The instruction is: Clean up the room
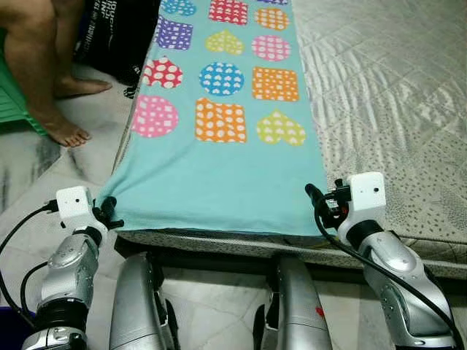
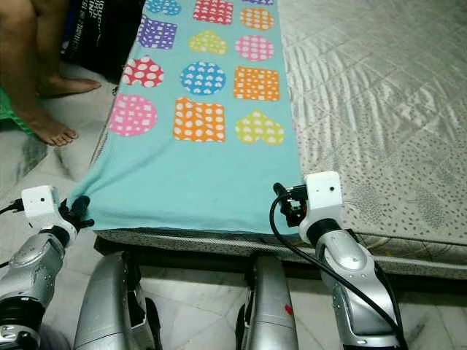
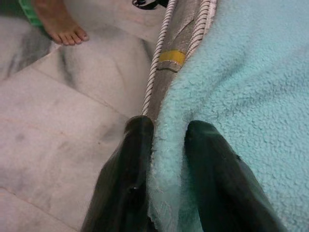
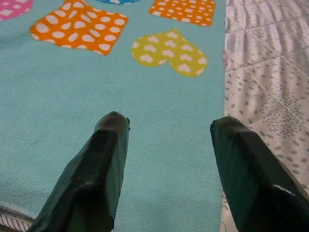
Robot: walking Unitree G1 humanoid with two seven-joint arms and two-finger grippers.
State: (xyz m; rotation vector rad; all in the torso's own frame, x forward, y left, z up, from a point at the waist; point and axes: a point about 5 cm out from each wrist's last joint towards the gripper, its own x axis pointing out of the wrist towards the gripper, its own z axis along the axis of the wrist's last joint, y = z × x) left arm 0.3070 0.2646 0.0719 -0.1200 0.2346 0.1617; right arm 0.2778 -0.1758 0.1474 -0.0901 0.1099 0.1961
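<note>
Right half of the frame, the bare mattress (image 1: 379,87) lies open to a pincer. In the upper left corner a person's feet (image 1: 67,131) and a black bag (image 1: 120,36) crowd the floor (image 1: 73,168) beside the bed.

The blanket (image 1: 219,168) runs off the top edge of my head views, so its far end is cut. Its near left corner is hidden btwn the fingers of my left gripper (image 3: 166,133), which pinch it in the wrist view. The mattress (image 1: 387,87) is cut by the top and right edges. Upper left, a person's legs (image 1: 36,65) are cut above the knee. A black bag (image 1: 120,36) beside them is partly cut by the top edge; print on it too small to read. My right gripper (image 4: 169,128) has its finger bases off the lower edge.
</note>
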